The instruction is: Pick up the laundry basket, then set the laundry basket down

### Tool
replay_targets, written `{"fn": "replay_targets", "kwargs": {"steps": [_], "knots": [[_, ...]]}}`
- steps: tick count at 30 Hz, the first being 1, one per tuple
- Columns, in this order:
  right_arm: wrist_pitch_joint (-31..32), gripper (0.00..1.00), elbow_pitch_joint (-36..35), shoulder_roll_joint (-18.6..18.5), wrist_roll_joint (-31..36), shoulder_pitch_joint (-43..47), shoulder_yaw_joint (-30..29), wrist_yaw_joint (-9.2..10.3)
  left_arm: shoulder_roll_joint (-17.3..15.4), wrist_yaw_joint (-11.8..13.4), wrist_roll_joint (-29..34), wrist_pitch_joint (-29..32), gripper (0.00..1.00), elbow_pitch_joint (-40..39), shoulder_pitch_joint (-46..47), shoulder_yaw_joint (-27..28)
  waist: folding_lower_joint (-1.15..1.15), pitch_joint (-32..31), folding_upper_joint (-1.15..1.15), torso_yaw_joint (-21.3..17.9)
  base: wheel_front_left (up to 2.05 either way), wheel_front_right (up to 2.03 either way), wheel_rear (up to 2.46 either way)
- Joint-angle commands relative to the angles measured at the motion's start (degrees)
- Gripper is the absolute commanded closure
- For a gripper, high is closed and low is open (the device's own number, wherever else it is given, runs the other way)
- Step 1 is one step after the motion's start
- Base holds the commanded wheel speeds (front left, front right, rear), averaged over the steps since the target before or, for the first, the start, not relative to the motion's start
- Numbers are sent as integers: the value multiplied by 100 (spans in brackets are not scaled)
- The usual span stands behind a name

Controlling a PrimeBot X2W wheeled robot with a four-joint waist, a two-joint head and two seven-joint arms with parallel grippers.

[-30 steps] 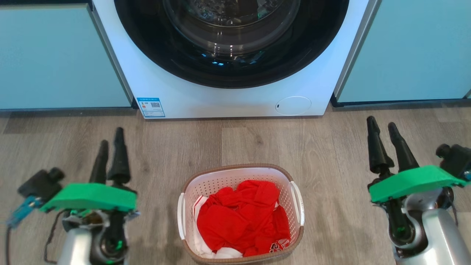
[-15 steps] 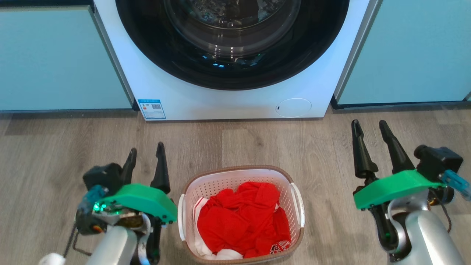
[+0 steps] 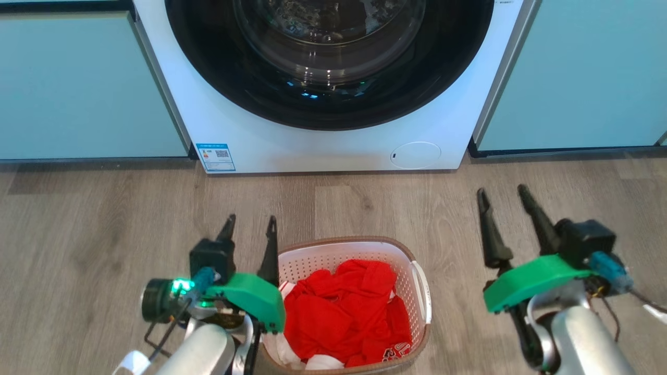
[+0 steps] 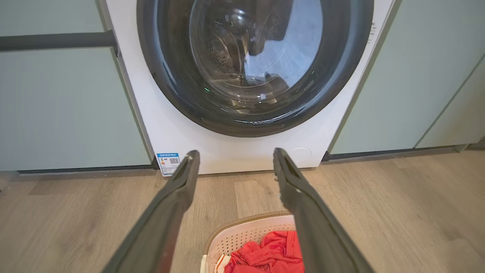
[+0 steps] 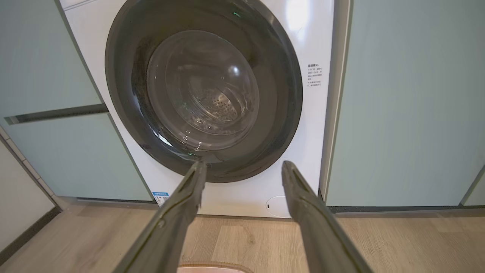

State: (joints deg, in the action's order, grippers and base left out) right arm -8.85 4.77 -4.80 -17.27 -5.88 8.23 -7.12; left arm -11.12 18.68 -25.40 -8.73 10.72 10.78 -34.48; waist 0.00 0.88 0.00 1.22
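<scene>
Head view: the laundry basket (image 3: pixel 345 242) stands on the wooden floor (image 3: pixel 104 219) in front of the washing machine (image 3: pixel 323 151), apart from its base. A crumpled red garment (image 3: pixel 338 317) fills most of the basket, with a bit of white cloth (image 3: pixel 319 362) under it at the near end. The left gripper (image 3: pixel 250 221) is at the basket's left side, fingers spread and holding nothing. Its inner finger overlaps the rim's left corner, and contact cannot be judged. The right gripper (image 3: pixel 502 191) hangs well apart from the basket's right handle (image 3: pixel 423 291), also spread and empty.

Left wrist view: the left gripper (image 4: pixel 235 153) points at the washing machine (image 4: pixel 227 159), fingers wide apart with nothing held between them. The far end of the laundry basket (image 4: pixel 242 235) shows below, holding the red garment (image 4: pixel 273 254).

Right wrist view: the right gripper (image 5: pixel 244 165) is spread, grasping nothing, facing the washing machine (image 5: pixel 314 151), whose glass door shows a perforated drum. A sliver of the laundry basket's brown rim (image 5: pixel 212 266) lies at the bottom edge.
</scene>
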Motion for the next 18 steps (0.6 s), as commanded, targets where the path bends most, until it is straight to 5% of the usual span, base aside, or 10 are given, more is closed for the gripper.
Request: {"fn": "replay_targets", "kwargs": {"steps": [1, 10, 18], "knots": [[-82, 0, -80, -72, 154, -229, 174, -27, -125, -9, 156, -95, 0, -125, 382, 56, 0, -9, 0, 2, 0, 0, 0], [-233, 0, 213, -73, 529, -342, 320, -30, 2, -190, 442, -246, 0, -230, 451, 64, 0, -35, 0, 4, 0, 0, 0], [-367, 0, -300, 28, 925, -359, 254, -32, 327, -312, 795, -380, 0, -948, 189, 784, 0, -17, 0, 38, 0, 0, 0]]}}
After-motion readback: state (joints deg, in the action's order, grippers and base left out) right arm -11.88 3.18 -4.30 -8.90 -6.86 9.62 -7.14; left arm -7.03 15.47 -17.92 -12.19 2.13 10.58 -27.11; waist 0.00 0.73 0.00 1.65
